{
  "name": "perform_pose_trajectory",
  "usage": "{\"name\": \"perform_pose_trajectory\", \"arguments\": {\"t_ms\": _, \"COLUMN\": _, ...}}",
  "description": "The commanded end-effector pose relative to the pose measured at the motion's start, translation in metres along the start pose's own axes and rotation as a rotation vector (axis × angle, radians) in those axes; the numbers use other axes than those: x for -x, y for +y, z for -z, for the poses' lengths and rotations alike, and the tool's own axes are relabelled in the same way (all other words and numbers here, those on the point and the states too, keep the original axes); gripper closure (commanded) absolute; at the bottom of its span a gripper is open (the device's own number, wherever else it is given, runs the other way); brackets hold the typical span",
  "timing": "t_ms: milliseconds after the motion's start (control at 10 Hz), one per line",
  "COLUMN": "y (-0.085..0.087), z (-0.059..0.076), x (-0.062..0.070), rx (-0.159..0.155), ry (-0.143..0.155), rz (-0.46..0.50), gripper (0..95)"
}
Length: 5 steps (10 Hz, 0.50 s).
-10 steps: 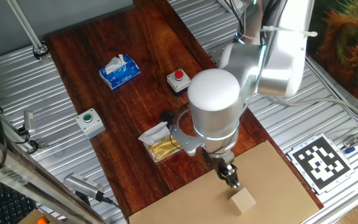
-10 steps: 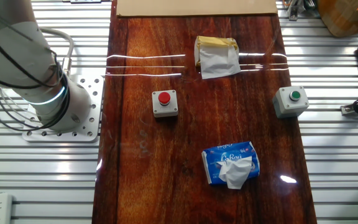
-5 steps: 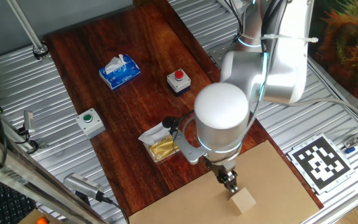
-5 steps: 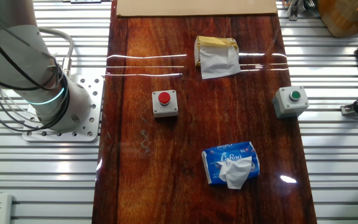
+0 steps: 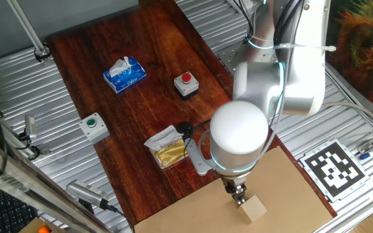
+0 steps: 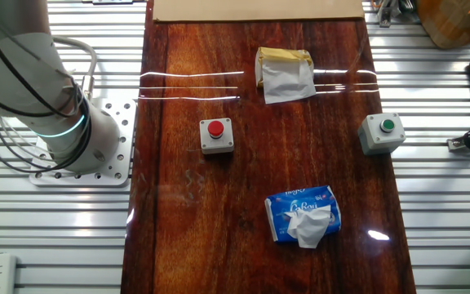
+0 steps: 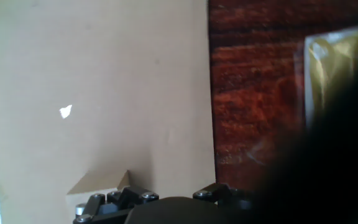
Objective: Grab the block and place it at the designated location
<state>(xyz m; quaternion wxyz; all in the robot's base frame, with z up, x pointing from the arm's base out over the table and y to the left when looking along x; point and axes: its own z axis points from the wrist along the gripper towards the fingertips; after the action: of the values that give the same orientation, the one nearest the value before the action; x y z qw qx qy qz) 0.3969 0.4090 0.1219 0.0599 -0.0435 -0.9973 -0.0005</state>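
Here the block (image 5: 254,208), a small plain tan wooden cube, sits on the cardboard sheet (image 5: 290,188), in the part of the sheet nearest the lower edge of the one fixed view. The gripper (image 5: 239,193) hangs just beside the block, at its upper-left corner as that view shows it; its dark fingertips look very close to the cube, perhaps touching, but the arm's white round housing covers most of the hand, so I cannot tell whether the fingers are spread or closed, nor whether they grip anything. In the hand view the block (image 7: 98,182) shows only as a tan corner at the bottom edge, on the sheet (image 7: 104,81), partly hidden behind the gripper's dark hardware.

Beyond the sheet's edge lies the dark red-brown board (image 5: 135,110). On the board, nearest the sheet, is a gold packet with white wrapping (image 5: 167,149). Farther from the sheet stands a grey box with a red button (image 5: 186,83), and off to the side another grey box with a green button (image 5: 94,126). Farthest from the sheet lies a blue tissue pack (image 5: 125,74). A black-and-white marker tag (image 5: 335,169) lies on the metal table just beside the sheet's right corner.
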Motion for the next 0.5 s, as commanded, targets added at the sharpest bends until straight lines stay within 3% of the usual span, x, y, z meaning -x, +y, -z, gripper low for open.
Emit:
{"name": "perform_pose_trajectory", "arguments": {"t_ms": 100, "y": -0.0017, "z": 0.0000, "x": -0.0008, "rx": 0.003, "ry": -0.001, "rz": 0.002, "gripper": 19.0}}
{"name": "perform_pose_trajectory", "arguments": {"t_ms": 500, "y": -0.0017, "z": -0.0001, "x": -0.0012, "rx": 0.005, "ry": -0.002, "rz": 0.027, "gripper": 19.0}}
